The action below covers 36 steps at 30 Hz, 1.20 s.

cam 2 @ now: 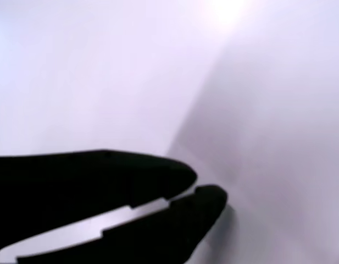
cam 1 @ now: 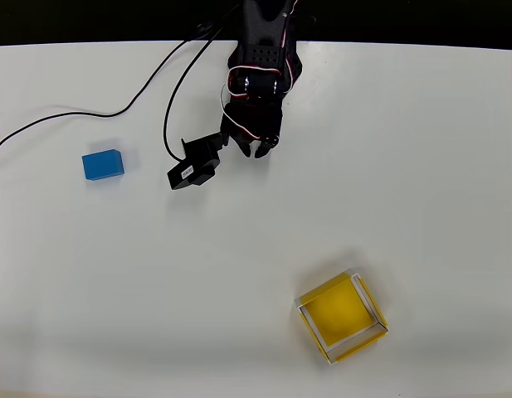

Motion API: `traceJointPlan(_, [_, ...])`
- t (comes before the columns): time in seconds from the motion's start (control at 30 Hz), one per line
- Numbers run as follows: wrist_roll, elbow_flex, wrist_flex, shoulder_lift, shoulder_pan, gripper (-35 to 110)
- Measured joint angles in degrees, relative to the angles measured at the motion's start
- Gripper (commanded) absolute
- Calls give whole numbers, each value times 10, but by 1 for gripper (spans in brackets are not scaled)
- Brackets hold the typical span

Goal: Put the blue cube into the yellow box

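Now, gripper (cam 1: 254,149): seemingly almost closed, holding nothing.
Risk: blue cube (cam 1: 103,164) sits well apart from yellow box (cam 1: 343,317); a narrow opening could knock it away.

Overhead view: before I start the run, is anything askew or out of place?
The yellow box sits rotated against the table's edges, upright and empty. The blue cube lies apart, untouched.

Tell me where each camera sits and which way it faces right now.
Overhead view: fixed above, looking straight down on the white table, the blue cube at left, the yellow box at lower right; the black arm enters from the top edge.
Wrist view: rides the arm, facing bare table past the near-closed gripper.
Shared: the gripper and the table.
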Motion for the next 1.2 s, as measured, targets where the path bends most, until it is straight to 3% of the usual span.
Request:
traceJointPlan(0.17, [35,-98,-10,-142,90,38])
traceJointPlan(0.37, [47,-278,-24,-273,230,48])
traceJointPlan(0.77, [109,-456,-120,-517,462,48])
traceJointPlan(1.2, [124,-553,-248,-731,556,50])
